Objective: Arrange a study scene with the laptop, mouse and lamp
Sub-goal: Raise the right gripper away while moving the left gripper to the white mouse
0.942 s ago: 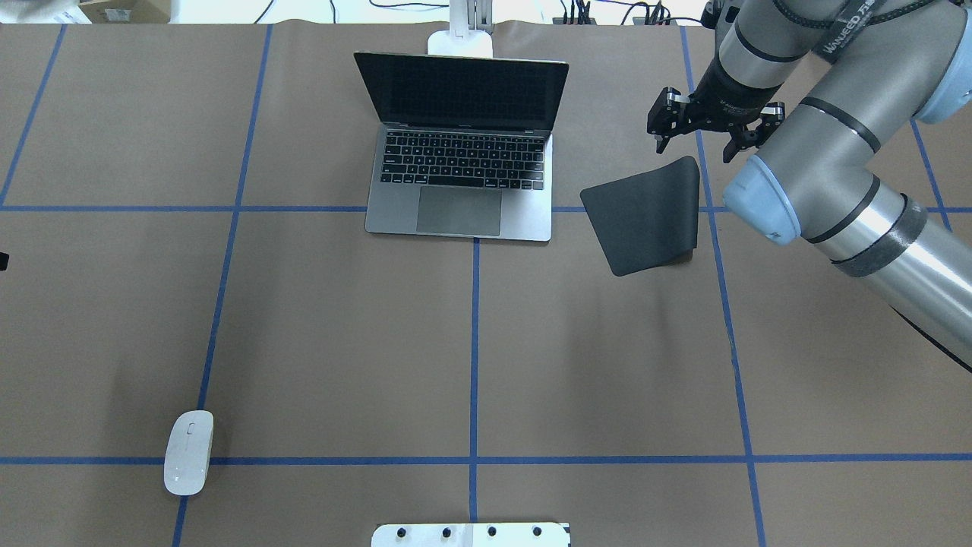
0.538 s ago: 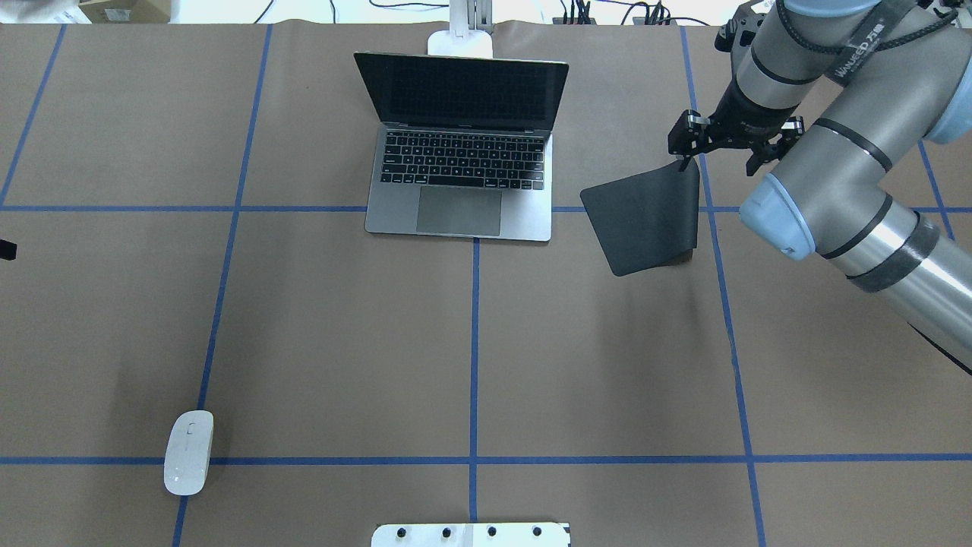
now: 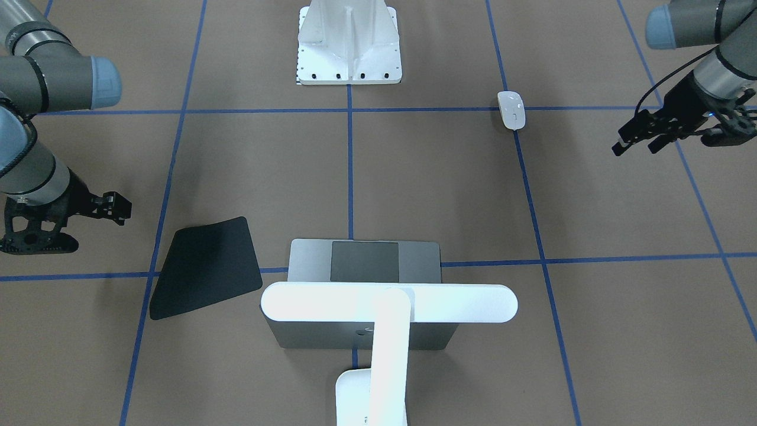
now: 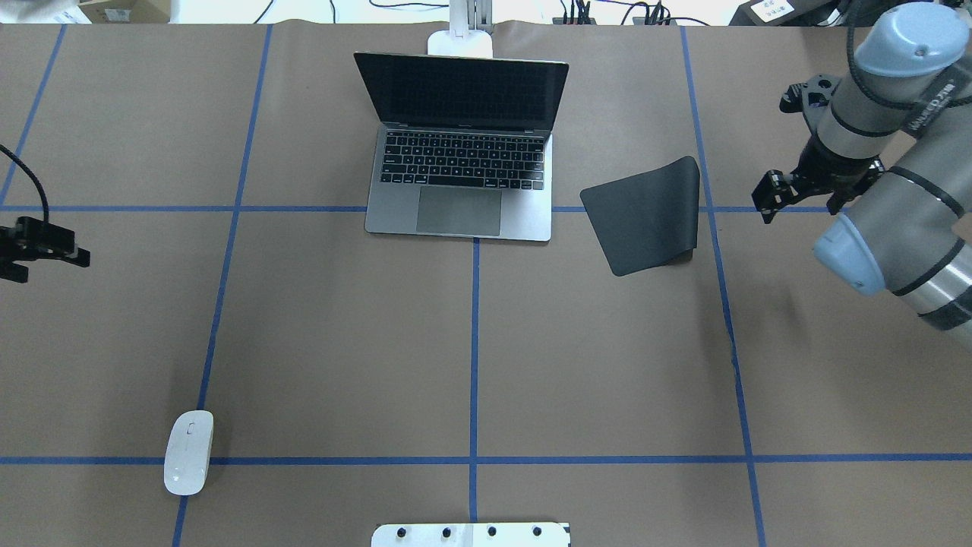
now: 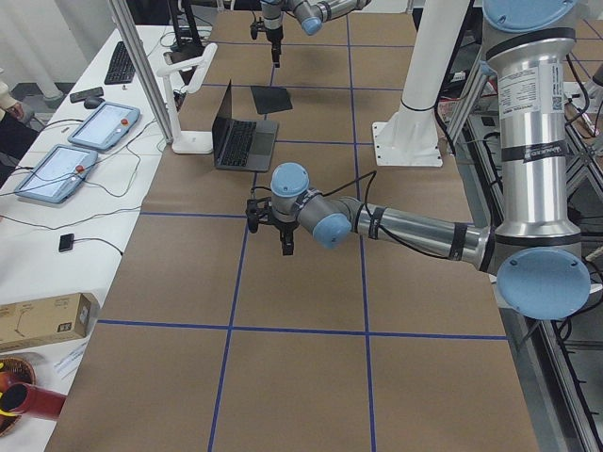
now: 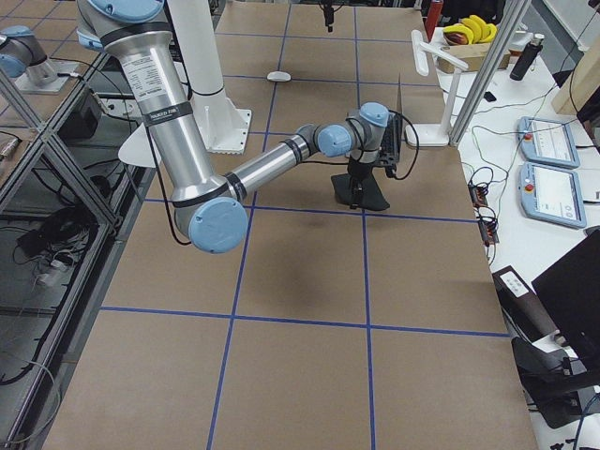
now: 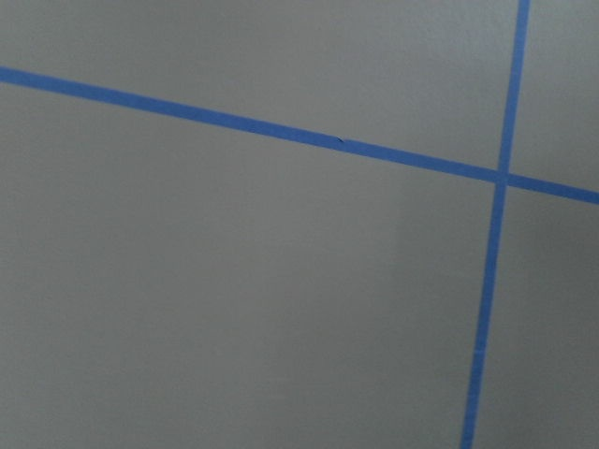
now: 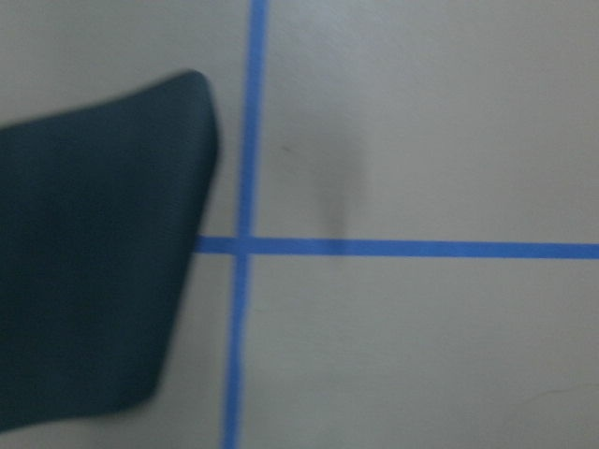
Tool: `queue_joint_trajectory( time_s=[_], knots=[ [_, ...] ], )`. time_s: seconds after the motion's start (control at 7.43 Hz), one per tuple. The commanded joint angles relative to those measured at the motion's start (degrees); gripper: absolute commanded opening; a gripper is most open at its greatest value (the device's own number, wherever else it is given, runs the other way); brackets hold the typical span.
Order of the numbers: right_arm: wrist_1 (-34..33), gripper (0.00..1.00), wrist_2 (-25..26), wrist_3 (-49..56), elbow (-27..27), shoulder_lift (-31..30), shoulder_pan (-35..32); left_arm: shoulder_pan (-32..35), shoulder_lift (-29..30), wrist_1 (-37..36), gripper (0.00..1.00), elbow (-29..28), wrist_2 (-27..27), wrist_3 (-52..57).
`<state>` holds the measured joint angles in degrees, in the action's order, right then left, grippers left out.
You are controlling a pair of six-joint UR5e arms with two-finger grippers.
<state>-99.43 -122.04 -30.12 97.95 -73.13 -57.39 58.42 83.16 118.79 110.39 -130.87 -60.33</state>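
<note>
The open grey laptop (image 4: pixel 463 163) sits at the far middle of the table; the front view shows it from behind (image 3: pixel 307 260). The white lamp (image 3: pixel 390 303) stands behind it with its light bar over the lid; the overhead view shows only its base (image 4: pixel 459 42). The white mouse (image 4: pixel 188 453) lies near the front left, also seen in the front view (image 3: pixel 511 110). My right gripper (image 4: pixel 805 196) is open and empty, above the table right of the black mat (image 4: pixel 645 216). My left gripper (image 4: pixel 38 254) is open and empty over the left part of the table, far from the mouse.
The black mat (image 3: pixel 204 266) lies right of the laptop, one edge slightly curled; the right wrist view shows it at the left (image 8: pixel 94 253). A white ribbed bracket (image 3: pixel 349 44) stands at the near middle edge. Blue tape lines cross the brown table.
My right gripper has moved from the mat's far corner to the right and toward me, away from the mat. My left gripper has come into view at the left edge.
</note>
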Motion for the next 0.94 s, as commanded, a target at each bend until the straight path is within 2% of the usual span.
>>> queue_joint_trajectory(
  time_s=[0.0, 0.27, 0.67, 0.81],
  knots=[
    [-0.07, 1.0, -0.13, 11.0, 0.14, -5.51, -3.68, -9.24, 0.25, -2.49, 0.99, 4.2, 4.8, -7.76],
    [-0.07, 1.0, -0.22, 18.92, -0.03, -8.6, -6.23, -16.81, 1.12, -11.17, 0.99, 9.38, 9.82, -8.76],
    [-0.15, 1.0, -1.27, 27.02, 0.14, -10.98, -8.17, -25.78, 1.39, -12.27, 0.99, 9.85, 14.49, -11.72],
    [-0.15, 1.0, -1.27, 28.79, 0.14, -11.68, -8.26, -29.81, 1.39, -12.27, 0.99, 9.76, 17.98, -12.61]
  ],
)
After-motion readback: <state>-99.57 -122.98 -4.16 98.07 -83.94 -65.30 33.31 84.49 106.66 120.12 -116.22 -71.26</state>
